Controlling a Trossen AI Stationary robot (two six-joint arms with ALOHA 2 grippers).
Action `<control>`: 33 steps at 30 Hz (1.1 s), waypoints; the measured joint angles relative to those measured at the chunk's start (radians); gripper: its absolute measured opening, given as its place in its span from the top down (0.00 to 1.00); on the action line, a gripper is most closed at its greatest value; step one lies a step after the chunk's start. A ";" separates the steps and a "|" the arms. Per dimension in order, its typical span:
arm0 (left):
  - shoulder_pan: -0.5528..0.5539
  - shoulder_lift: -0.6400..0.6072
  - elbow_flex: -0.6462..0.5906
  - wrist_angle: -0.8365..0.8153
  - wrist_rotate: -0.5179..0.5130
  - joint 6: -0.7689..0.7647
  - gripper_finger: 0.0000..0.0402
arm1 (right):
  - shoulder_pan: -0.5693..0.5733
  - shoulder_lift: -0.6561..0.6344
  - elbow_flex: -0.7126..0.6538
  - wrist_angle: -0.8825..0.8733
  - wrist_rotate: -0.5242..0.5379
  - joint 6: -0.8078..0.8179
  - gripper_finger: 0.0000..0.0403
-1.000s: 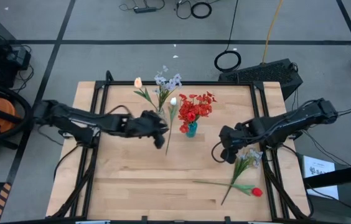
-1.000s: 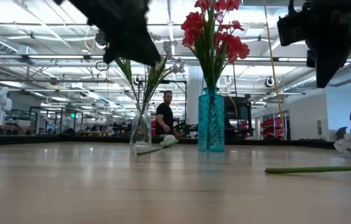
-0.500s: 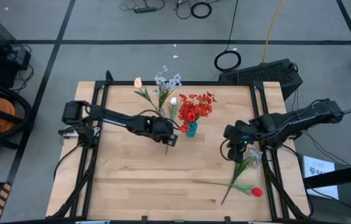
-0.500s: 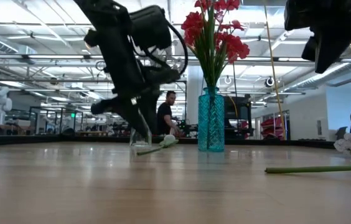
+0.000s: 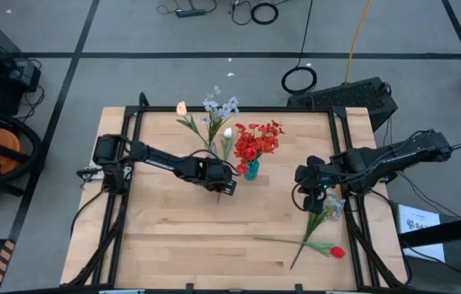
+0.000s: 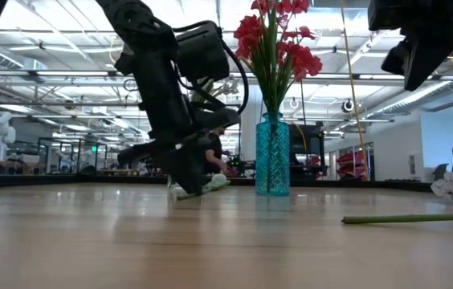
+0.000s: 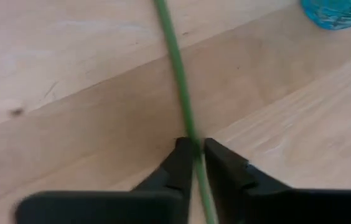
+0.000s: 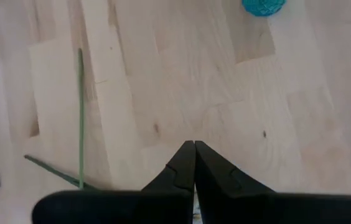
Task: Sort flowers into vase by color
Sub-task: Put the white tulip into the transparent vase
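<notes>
high view, flower: cream-budded green-stemmed flower point(image 5: 226, 149) lies on the pale wooden table point(image 5: 173, 237), long axis near-to-far, bud beside the blue glass vase point(image 5: 251, 170).
left pincer point(image 7: 193, 149): clamped narrow on its stem.
right pincer point(image 8: 194, 148): closed, empty, raised.
open room: bare boards toward the near edge.

Even, bright overhead light falls on the table point(image 5: 173, 237), with only soft, faint shadows under the arms. In the low view, ceiling lights point(image 6: 42, 16) glare white and wash out the background, leaving the arm in front a dark silhouette. The left wrist view is soft: the green stem point(image 7: 178, 81) blurs close to the lens.
</notes>
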 joint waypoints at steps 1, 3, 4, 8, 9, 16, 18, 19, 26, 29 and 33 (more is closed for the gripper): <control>-0.006 0.000 0.000 -0.013 -0.006 -0.006 0.93 | 0.000 0.000 0.000 0.000 0.008 -0.005 1.00; -0.020 0.001 0.000 -0.026 -0.019 -0.011 0.97 | 0.000 0.000 0.000 0.000 0.014 -0.015 1.00; -0.026 0.001 0.000 -0.032 -0.023 -0.011 0.98 | 0.000 0.000 0.000 0.000 0.015 -0.021 1.00; -0.062 0.001 0.000 -0.046 -0.016 -0.039 0.99 | 0.000 0.000 0.000 0.001 0.016 -0.039 1.00; -0.078 -0.004 0.000 -0.051 -0.009 -0.057 0.99 | 0.000 0.000 0.000 0.002 0.015 -0.041 1.00; -0.232 -0.102 -0.011 -0.243 0.156 -0.216 1.00 | 0.000 0.000 0.000 0.002 0.015 -0.041 1.00; -0.278 -0.135 -0.020 -0.352 0.226 -0.256 1.00 | 0.000 0.000 0.000 0.002 0.015 -0.041 1.00; -0.299 -0.151 -0.021 -0.363 0.248 -0.272 1.00 | 0.000 0.000 0.000 0.003 0.015 -0.042 1.00; -0.388 -0.217 -0.014 -0.393 0.212 -0.347 0.93 | 0.000 0.000 0.000 0.025 0.017 -0.049 1.00; -0.385 -0.218 -0.011 -0.381 0.182 -0.378 0.88 | 0.000 0.001 0.000 0.031 0.017 -0.049 1.00; -0.384 -0.220 -0.011 -0.375 0.178 -0.379 0.79 | 0.000 0.001 0.000 0.047 0.019 -0.066 1.00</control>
